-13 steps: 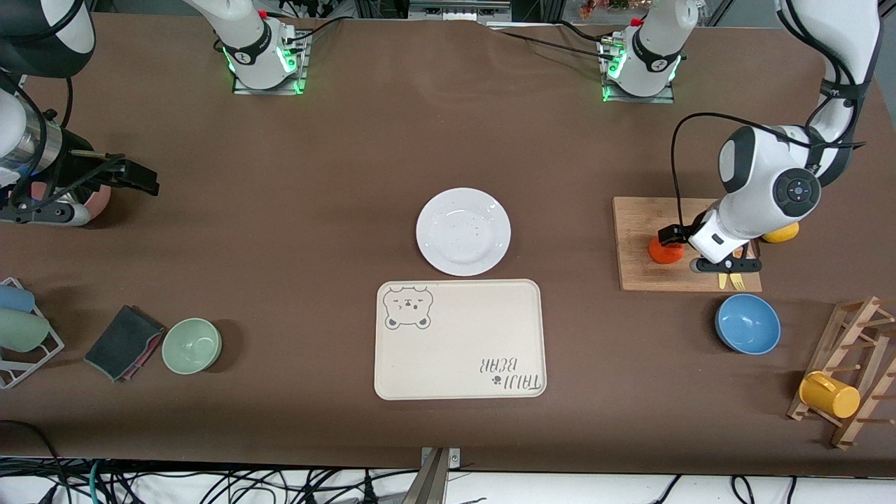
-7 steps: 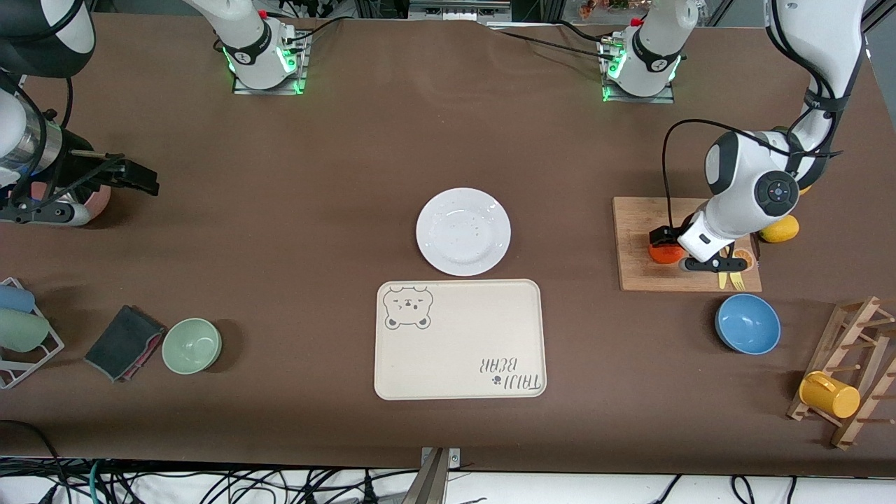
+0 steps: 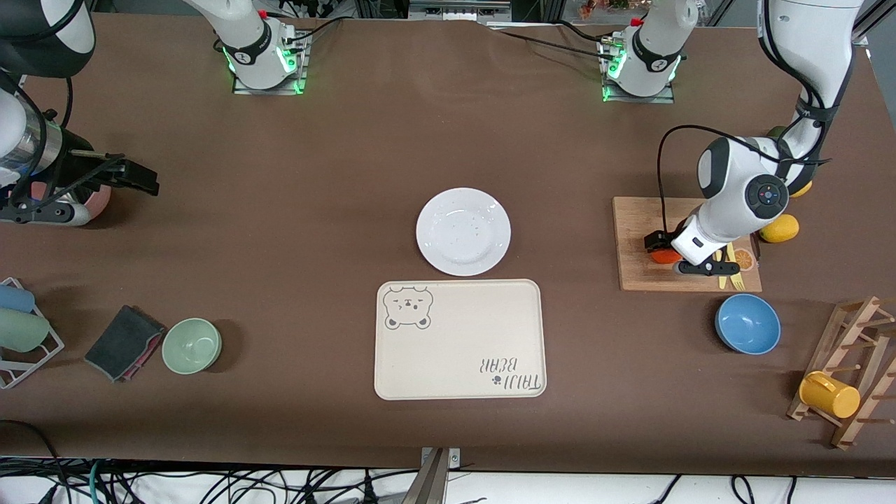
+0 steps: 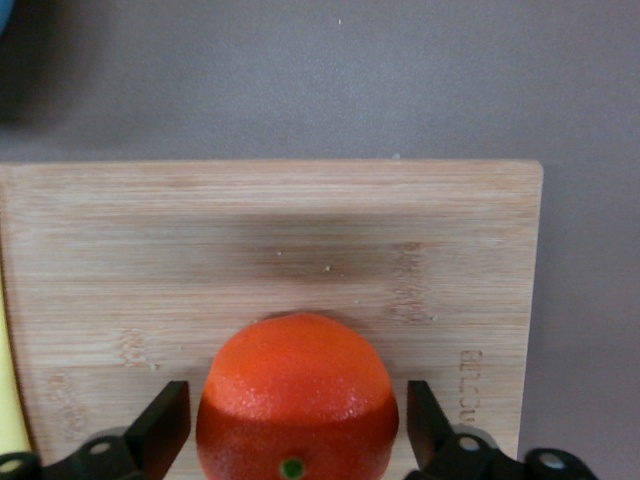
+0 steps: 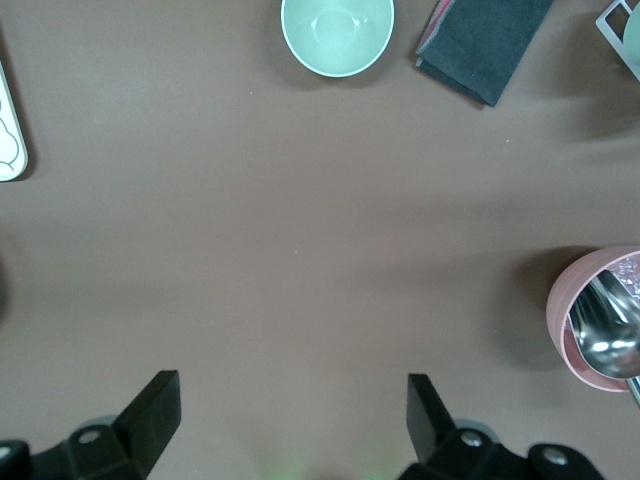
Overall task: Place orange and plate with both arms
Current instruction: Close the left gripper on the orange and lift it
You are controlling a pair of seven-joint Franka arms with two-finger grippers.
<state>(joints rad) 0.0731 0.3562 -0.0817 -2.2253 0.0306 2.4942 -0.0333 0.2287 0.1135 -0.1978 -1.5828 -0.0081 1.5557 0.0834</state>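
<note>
The orange (image 3: 661,257) sits on a wooden cutting board (image 3: 633,231) toward the left arm's end of the table. My left gripper (image 3: 666,252) is down over it, open, with one finger on each side of the orange (image 4: 295,395) and a small gap at each finger. The white plate (image 3: 463,231) lies at the table's middle, just farther from the front camera than the bear-print tray (image 3: 460,339). My right gripper (image 3: 133,178) waits open and empty (image 5: 295,420) over bare table at the right arm's end.
Two lemons (image 3: 780,228) lie beside the board, and a blue bowl (image 3: 747,323) sits nearer the camera than the board. A wooden rack holds a yellow cup (image 3: 829,394). A green bowl (image 3: 192,345), a dark cloth (image 3: 124,342) and a pink bowl with a spoon (image 5: 600,315) lie near the right gripper.
My left gripper has come down over the orange, which it now straddles. The right arm has not moved.
</note>
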